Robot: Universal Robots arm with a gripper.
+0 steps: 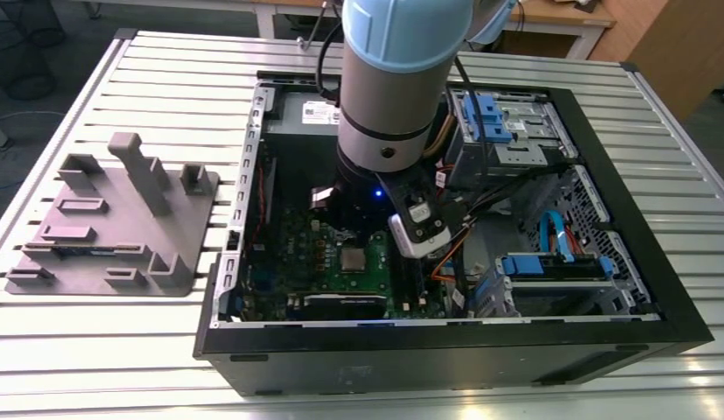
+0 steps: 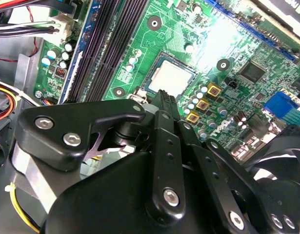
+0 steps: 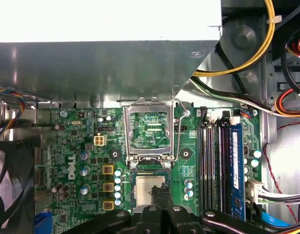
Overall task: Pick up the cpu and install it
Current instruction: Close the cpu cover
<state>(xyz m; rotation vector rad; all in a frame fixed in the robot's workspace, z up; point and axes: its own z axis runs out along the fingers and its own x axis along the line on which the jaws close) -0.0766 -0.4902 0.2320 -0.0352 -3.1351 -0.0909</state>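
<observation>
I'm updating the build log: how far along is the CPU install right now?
Done: the cpu lies flat in its socket on the motherboard. In hand: the gripper is right over the cpu with its fingers shut, holding nothing that shows; whether they touch the chip I cannot tell. Left: the socket frame is hinged open, so the cpu is not yet clamped down.

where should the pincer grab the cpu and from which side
Probably its two opposite thin edges, coming straight down from above. The cpu lies flat on the motherboard, so only the rim offers grip, and the socket frame is hinged open along one side; take the edges clear of it.
</observation>
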